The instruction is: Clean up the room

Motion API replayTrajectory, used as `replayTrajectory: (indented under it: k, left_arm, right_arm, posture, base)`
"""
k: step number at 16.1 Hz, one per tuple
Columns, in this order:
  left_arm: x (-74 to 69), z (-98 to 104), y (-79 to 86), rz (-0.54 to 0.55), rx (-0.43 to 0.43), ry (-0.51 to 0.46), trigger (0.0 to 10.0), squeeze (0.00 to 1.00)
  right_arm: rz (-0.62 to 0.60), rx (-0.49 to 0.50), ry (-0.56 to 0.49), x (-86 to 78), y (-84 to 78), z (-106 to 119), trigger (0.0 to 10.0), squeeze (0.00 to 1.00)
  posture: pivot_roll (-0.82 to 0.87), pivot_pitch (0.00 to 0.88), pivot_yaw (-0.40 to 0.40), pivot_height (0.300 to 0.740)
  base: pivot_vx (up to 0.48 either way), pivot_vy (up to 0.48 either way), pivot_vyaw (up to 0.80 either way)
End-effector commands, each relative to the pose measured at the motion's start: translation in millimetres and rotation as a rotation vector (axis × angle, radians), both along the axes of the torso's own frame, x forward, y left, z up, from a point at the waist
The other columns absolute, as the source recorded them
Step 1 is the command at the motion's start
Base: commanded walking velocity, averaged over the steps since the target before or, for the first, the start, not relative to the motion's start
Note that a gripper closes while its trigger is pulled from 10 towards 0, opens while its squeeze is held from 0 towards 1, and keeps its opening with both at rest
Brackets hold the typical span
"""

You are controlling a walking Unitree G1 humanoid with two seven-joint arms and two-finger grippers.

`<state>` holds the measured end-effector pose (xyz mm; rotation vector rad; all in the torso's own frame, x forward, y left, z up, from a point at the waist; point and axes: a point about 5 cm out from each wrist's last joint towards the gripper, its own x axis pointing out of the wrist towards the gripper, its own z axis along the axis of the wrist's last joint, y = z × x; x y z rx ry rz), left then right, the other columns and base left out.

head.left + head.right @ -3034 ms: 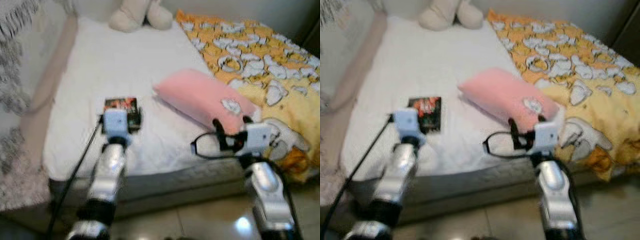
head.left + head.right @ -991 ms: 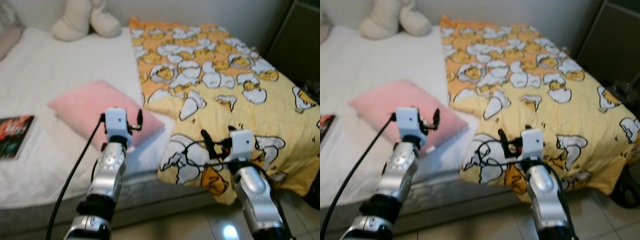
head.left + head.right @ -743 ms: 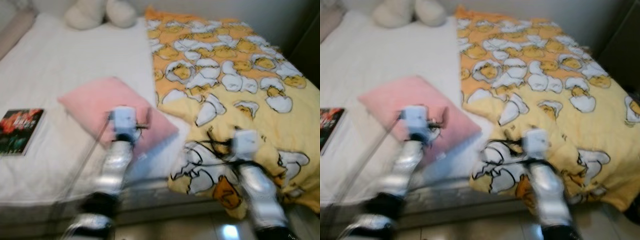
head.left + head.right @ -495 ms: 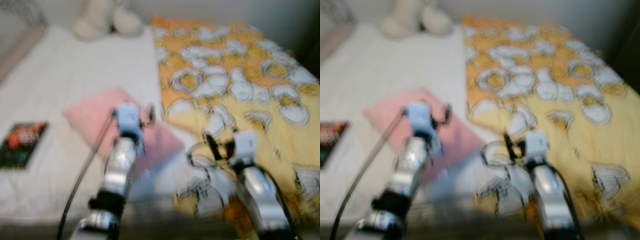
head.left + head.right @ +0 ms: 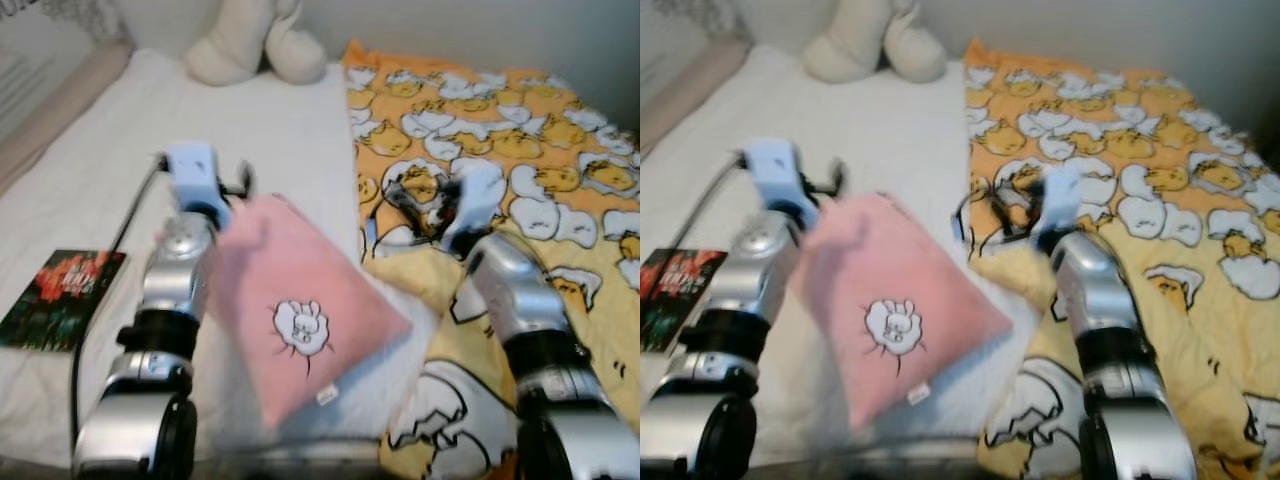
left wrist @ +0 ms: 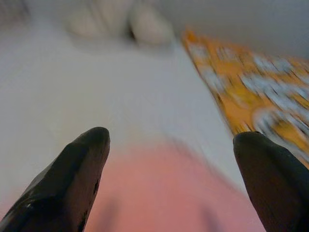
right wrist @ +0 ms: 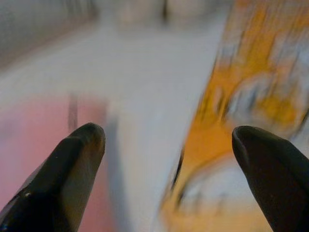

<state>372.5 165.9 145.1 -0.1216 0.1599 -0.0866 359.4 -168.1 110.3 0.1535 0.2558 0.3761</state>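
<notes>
A pink pillow (image 5: 295,310) lies at centre frame on the white bed (image 5: 270,130). A yellow blanket (image 5: 560,190) covers the right half. A book (image 5: 62,298) lies at the left edge, and a plush toy (image 5: 255,45) at the top. The left gripper (image 6: 169,159) hangs over the pillow's upper end, fingers spread, holding nothing. The right gripper (image 7: 166,154) hangs over the blanket's edge, likewise spread and unloaded.

A cream plush toy (image 5: 255,45) sat at the head of the bed (image 5: 230,130), on its white sheet. A pale headboard or wall panel (image 5: 50,110) ran along the bed's left edge.
</notes>
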Motion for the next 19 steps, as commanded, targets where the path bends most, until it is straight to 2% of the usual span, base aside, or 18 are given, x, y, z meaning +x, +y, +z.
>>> replayTrajectory:
  k: [1, 2, 3, 4, 9, 11, 12, 13, 16, 19]
  left_arm:
    - [-4.0, -6, 13.1, 0.005, -0.095, 0.08, 10.0, 0.0]
    - [-8.7, -1, 19.3, -0.006, -0.155, 0.105, 10.0, 0.0]
    - [-19.1, 7, 23.5, -0.035, -0.252, 0.134, 10.0, 0.0]
    - [-29.2, 13, 24.7, -0.055, -0.294, 0.149, 10.0, 0.0]
    - [-65.1, 33, 9.7, -0.142, -0.387, 0.178, 10.0, 0.0]
    - [-82.4, 28, -1.1, -0.174, -0.426, 0.24, 10.0, 0.0]
    - [-96.5, 12, -17.0, -0.175, -0.476, 0.318, 10.0, 0.0]
    - [-104.5, 0, -30.4, -0.177, -0.501, 0.369, 10.0, 0.0]
    - [-110.5, -11, -36.6, -0.154, -0.49, 0.431, 10.0, 0.0]
    - [-110.2, -19, -39.5, -0.118, -0.494, 0.477, 10.0, 0.0]
  right_arm:
    - [0.039, 0.066, 0.08, -0.4, 4.5, -10, 10.0, 0.0]
    - [0.06, 0.137, 0.146, -0.9, 7.5, -16, 10.0, 0.0]
    - [0.061, 0.214, 0.197, -2.2, 6.7, -21, 10.0, 0.0]
    - [0.048, 0.233, 0.214, -2.3, 4.1, -24, 10.0, 0.0]
    - [0.078, 0.208, 0.196, 2.7, -1.5, -18, 10.0, 0.0]
    - [0.065, 0.196, 0.2, 3.4, -8.5, -17, 10.0, 0.0]
    - [0.041, 0.169, 0.194, 3.2, -15.2, -17, 10.0, 0.0]
    - [0.019, 0.152, 0.186, 3.4, -19.9, -17, 10.0, 0.0]
    - [-0.013, 0.149, 0.166, 4.4, -22.7, -16, 10.0, 0.0]
    - [-0.035, 0.236, 0.182, 3.7, -7.8, -23, 10.0, 0.0]
  posture:
    - [0.03, 0.0, -0.013, 0.74]
    - [0.05, 0.0, -0.011, 0.74]
    - [0.08, 0.038, -0.013, 0.74]
    - [0.09, 0.066, -0.017, 0.74]
    - [0.12, 0.142, -0.044, 0.74]
    - [0.13, 0.15, -0.05, 0.74]
    - [0.14, 0.16, -0.059, 0.74]
    - [0.13, 0.162, -0.061, 0.74]
    - [0.12, 0.167, -0.062, 0.74]
    - [0.12, 0.187, -0.055, 0.74]
  base:
    - [0.0, 0.0, 0.0]
    - [0.0, 0.0, 0.0]
    - [0.0, 0.0, 0.0]
    - [0.0, 0.0, 0.0]
    - [0.0, 0.0, 0.0]
    - [0.0, 0.0, 0.0]
    - [0.0, 0.0, 0.0]
    - [0.0, 0.0, 0.0]
    - [0.0, 0.0, 0.0]
    - [0.0, 0.0, 0.0]
